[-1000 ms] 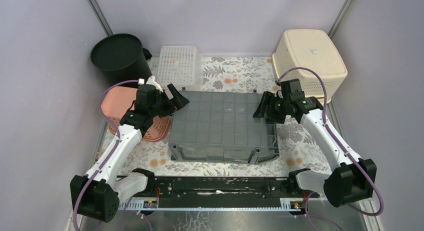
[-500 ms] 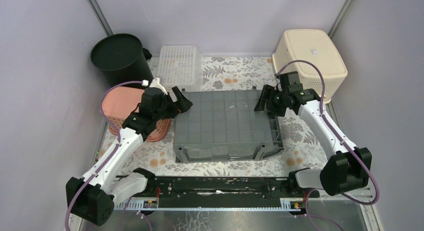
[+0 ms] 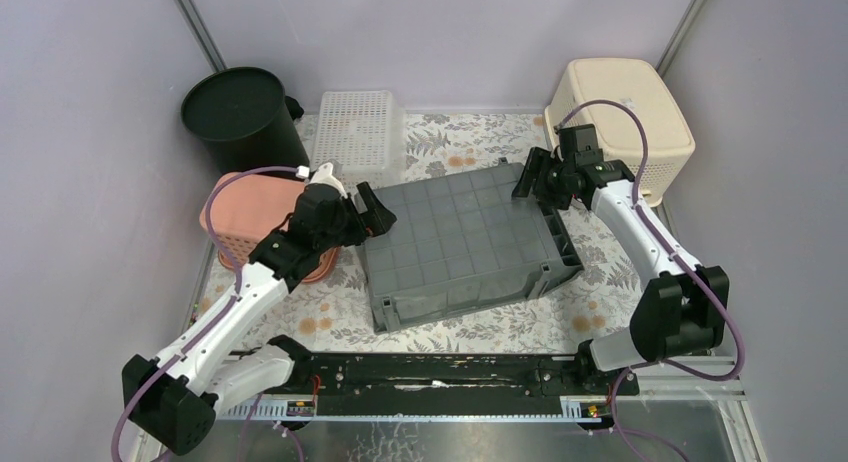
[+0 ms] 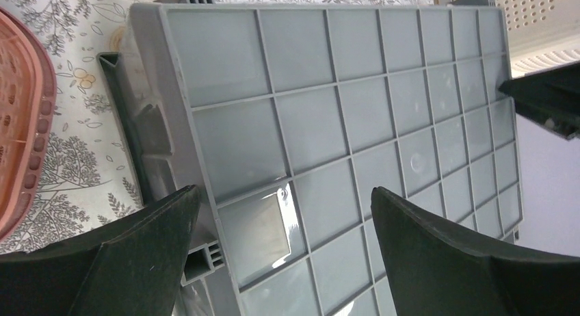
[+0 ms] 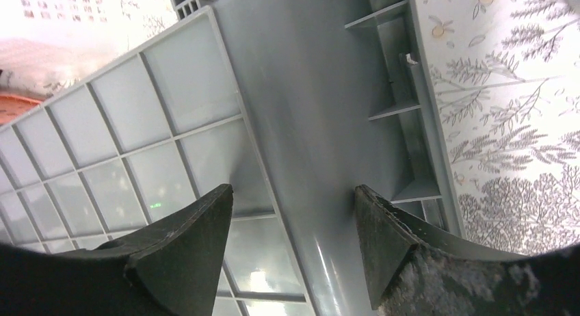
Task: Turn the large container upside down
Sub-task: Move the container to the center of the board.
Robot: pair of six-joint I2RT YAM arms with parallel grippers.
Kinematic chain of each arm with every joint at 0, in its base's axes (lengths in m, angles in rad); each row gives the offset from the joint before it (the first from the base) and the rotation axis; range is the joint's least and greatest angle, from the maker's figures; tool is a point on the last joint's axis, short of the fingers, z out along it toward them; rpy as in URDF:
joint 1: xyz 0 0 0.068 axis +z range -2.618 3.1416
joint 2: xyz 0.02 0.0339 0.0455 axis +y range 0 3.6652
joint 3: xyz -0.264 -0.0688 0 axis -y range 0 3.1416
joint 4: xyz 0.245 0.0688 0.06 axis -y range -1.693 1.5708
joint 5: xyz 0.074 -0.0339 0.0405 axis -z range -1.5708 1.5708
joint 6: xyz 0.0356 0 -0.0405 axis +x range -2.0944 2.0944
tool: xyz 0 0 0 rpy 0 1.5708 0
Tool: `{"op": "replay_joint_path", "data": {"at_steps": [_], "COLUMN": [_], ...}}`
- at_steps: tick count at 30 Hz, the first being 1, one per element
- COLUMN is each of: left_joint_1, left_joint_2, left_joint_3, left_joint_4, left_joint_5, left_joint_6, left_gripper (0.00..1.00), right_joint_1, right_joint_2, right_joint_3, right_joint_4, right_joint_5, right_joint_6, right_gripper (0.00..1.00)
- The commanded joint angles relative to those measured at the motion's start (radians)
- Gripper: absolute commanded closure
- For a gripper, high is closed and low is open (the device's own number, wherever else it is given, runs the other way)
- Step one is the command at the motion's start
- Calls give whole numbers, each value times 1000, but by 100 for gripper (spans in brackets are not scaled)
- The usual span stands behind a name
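The large grey container (image 3: 460,242) lies upside down on the floral cloth, its gridded bottom facing up, and it sits skewed on the table. My left gripper (image 3: 375,210) hangs open over its left edge. In the left wrist view the container's gridded bottom (image 4: 342,90) fills the frame, and the left gripper (image 4: 284,193) has one finger past the rim and one over the grid. My right gripper (image 3: 535,182) is at the far right corner. In the right wrist view the right gripper (image 5: 291,189) straddles the upper edge of the container (image 5: 308,90), open, with its right finger against the side wall.
A black bin (image 3: 240,107) stands at the far left, with a white perforated basket (image 3: 360,132) beside it. A cream basket (image 3: 620,117) lies upside down at the far right. A pink basket (image 3: 250,217) lies under the left arm, close to the container's left side.
The container has swung counterclockwise, its right end going away from me. The right gripper moved farther back with that corner. The left gripper shifted right and slightly nearer.
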Motion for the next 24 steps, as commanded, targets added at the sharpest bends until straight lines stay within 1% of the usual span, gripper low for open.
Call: {"op": "replay_joint_path", "data": {"at_steps": [1,10,18,24], "left_joint_1": [-94,-148,-173,-192], "left_joint_2": [10,-16,-31,-19], "left_joint_3": [14,19,25,31], "left_joint_4": [33,7,-2,-2], "left_joint_5": [205,173,166,163], "left_joint_6": [-118,-141,-153,-154], "left_gripper": [0,0,0,0], "right_joint_1": [60,69,146,175], "right_joint_2": [51,124,186,250], "right_joint_3": [57,100,135,213], "right_joint_4": [114,173,253,266], "right_joint_5": [-296,-387,-487,-547], "right_joint_6": [101,129,130,109], "right_gripper": [29,28,26,24]}}
